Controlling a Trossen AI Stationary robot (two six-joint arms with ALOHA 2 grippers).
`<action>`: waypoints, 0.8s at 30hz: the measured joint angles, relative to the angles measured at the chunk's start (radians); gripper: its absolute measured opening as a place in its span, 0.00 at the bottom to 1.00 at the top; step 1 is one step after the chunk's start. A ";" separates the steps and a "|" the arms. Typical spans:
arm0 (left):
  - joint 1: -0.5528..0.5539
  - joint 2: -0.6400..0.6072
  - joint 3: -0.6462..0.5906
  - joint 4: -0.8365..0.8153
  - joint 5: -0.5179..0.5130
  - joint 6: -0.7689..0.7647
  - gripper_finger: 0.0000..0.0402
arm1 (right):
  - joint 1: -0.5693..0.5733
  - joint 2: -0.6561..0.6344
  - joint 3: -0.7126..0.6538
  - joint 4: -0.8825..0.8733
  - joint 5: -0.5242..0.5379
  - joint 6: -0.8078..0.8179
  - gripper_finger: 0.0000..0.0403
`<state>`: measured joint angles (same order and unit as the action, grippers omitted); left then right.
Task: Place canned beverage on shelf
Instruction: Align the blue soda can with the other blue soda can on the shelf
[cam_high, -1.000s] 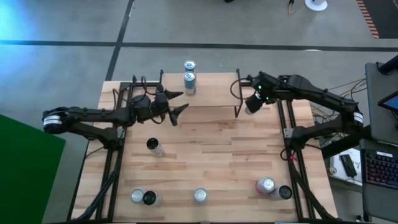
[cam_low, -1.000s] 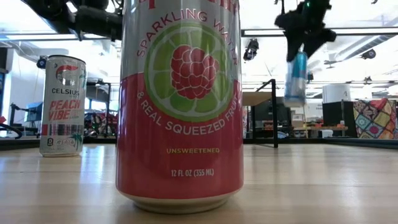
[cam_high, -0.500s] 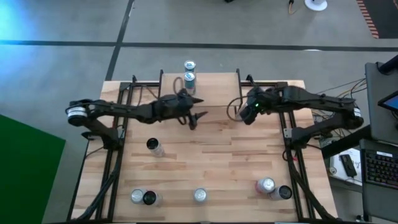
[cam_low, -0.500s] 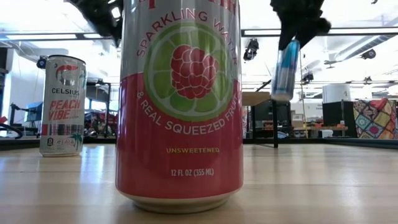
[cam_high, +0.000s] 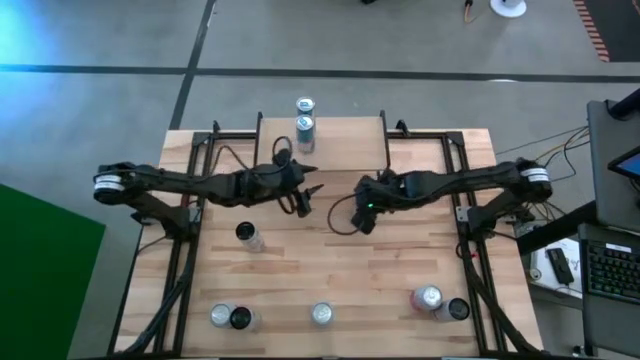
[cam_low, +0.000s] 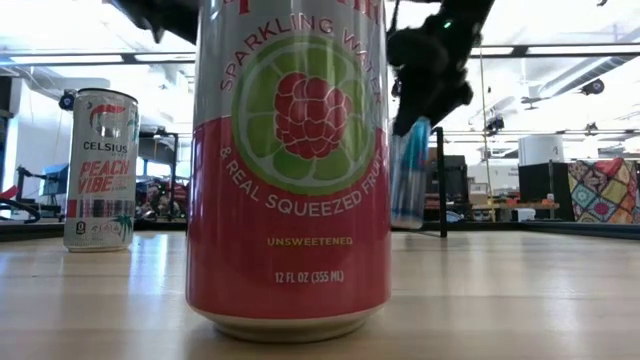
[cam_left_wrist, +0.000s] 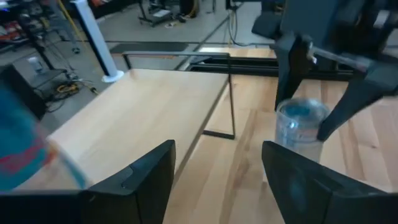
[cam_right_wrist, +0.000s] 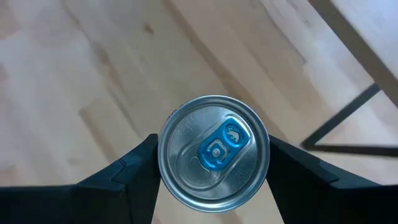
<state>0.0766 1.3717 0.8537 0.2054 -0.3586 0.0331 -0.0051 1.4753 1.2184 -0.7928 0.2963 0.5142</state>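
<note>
On the high view we see the left pincer (cam_high: 305, 196) near the bench's middle, just in front of the shelf (cam_high: 340, 145), its two fingers apart with nothing between them; its wrist view shows the dark fingers (cam_left_wrist: 140, 180) spread over bare wood. To its right, the right pincer (cam_high: 364, 210) is clamped on a blue-tabbed can (cam_right_wrist: 213, 157), a finger pressing each side of it, with the can's top facing the wrist camera. In the low view that can (cam_low: 410, 172) hangs tilted under the pincer above the bench (cam_high: 340, 260), beside the shelf's black wire leg (cam_low: 440, 180). Two cans (cam_high: 305, 128) stand at the shelf's far left part. Farther right along the near edge stand a raspberry sparkling water can (cam_low: 290, 165) and other cans (cam_high: 230, 317).
</note>
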 joint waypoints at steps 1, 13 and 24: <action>-0.002 -0.020 -0.016 0.001 -0.001 -0.006 0.56 | 0.000 0.025 0.010 0.003 0.015 -0.010 0.59; -0.001 -0.112 -0.112 0.031 -0.097 -0.016 0.56 | 0.000 0.199 0.165 0.029 0.013 -0.081 0.66; -0.003 -0.100 -0.114 0.039 -0.086 0.010 0.56 | 0.003 0.104 0.218 0.014 0.014 -0.170 0.81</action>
<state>0.0738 1.2720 0.7401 0.2445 -0.4446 0.0427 -0.0023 1.5798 1.4364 -0.7784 0.3101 0.3438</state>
